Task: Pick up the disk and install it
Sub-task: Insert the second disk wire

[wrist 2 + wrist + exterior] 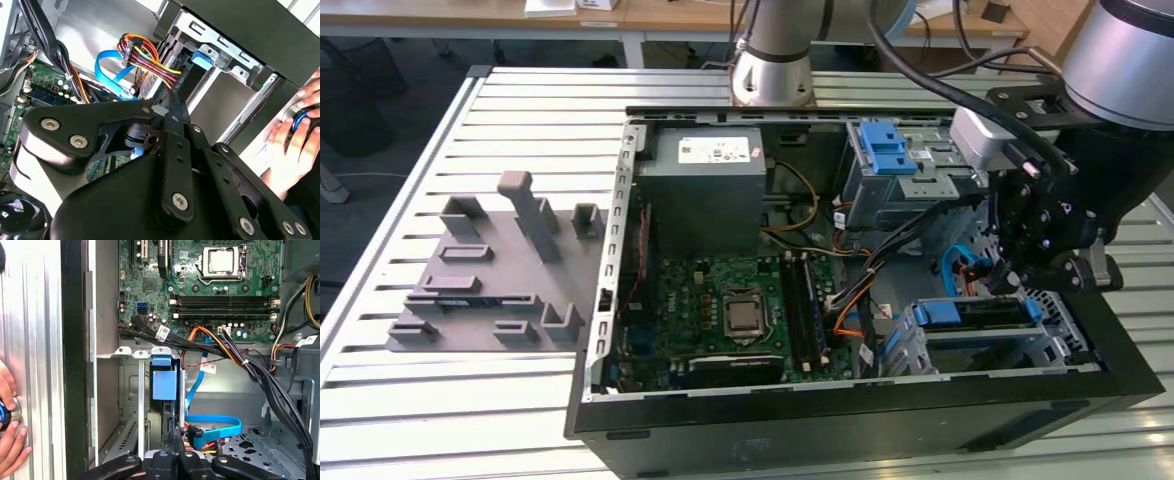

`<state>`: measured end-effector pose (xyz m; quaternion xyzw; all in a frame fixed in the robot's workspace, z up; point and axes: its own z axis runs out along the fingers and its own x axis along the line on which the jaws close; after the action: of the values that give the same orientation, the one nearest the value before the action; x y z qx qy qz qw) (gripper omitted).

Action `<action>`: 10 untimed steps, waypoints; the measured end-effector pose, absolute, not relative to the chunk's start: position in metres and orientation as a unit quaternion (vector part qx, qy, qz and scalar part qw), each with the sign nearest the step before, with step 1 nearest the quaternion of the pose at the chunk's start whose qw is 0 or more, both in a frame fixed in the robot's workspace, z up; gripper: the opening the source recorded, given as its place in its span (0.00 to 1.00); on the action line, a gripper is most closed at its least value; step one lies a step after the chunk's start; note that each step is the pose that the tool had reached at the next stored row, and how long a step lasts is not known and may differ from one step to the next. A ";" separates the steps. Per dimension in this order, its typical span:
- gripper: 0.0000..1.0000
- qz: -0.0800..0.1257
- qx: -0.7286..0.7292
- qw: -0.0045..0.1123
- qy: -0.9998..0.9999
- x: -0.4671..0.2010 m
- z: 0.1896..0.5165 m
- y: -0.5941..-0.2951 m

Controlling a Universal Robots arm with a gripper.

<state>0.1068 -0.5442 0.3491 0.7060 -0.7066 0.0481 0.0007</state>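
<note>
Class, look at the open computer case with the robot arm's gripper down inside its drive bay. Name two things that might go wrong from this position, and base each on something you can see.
1. The black gripper sits close to the blue flat data cable and the bundle of coloured power wires; it might snag or tug them.
2. A person's hand rests beside the black computer case, near the arm, so a sudden move might strike it.

Disk point(970, 318): flat drive edged by a blue plastic bracket, seated in the metal drive cage at the near right corner of the open computer case in the exterior view; blue bracket tab point(164, 381) facing outward.
</note>
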 end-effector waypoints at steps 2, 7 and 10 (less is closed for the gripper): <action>0.11 0.048 0.706 0.001 -0.707 0.106 0.350 -0.544; 0.11 0.048 0.706 0.000 -0.707 0.106 0.355 -0.544; 0.11 0.047 0.706 0.000 -0.707 0.106 0.358 -0.544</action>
<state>0.1059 -0.5442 0.3575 0.7060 -0.7066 0.0473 0.0002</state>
